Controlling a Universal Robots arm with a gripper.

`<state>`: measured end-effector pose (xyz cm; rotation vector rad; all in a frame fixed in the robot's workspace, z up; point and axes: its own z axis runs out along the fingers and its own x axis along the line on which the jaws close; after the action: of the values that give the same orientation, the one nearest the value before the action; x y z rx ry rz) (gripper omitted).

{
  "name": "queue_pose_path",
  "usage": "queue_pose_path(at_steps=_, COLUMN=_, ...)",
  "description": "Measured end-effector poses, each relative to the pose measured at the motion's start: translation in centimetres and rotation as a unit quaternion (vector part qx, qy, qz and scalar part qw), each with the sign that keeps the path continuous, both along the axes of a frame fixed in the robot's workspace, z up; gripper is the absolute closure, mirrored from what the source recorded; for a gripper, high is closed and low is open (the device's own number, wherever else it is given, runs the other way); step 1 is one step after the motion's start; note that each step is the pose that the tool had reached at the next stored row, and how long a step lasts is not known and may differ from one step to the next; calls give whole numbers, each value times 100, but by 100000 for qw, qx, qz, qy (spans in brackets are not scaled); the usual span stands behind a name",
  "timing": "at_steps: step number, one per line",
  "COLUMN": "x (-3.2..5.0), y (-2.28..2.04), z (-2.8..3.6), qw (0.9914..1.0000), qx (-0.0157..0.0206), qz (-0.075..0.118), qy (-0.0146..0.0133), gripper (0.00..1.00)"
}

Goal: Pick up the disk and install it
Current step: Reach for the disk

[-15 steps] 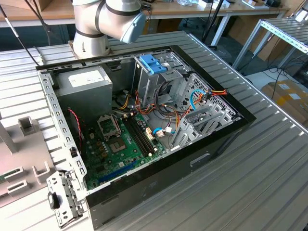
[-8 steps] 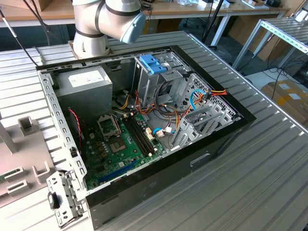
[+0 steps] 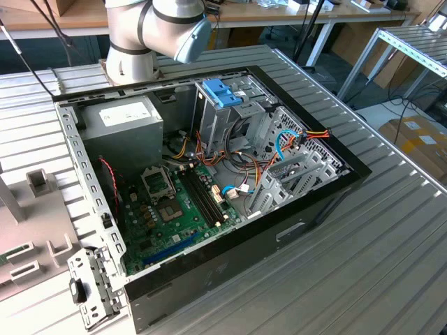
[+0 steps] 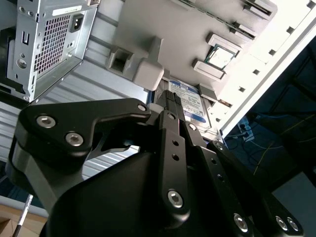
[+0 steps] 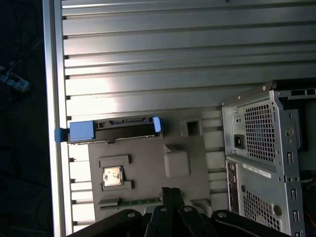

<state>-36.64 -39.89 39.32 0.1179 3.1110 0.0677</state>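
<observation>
Seeing only part of the disk [image 4: 192,103] in the second wrist view, near end hidden behind the claw [image 4: 173,97]. Can't read label print, too small. Losing claw body past the frame edge in both wrist views. Losing arm [image 3: 157,28] above the exterior view's top edge, grey tray [image 3: 59,223] past its left edge. Getting computer case [image 5: 261,143] cut at the edge in first wrist view.
</observation>
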Motion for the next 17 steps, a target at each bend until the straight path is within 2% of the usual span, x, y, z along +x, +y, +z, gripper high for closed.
queue_pose_path(at_steps=17, x=-237, y=0, z=0, qw=100000, qx=0, qz=3, qy=-10, gripper=89)
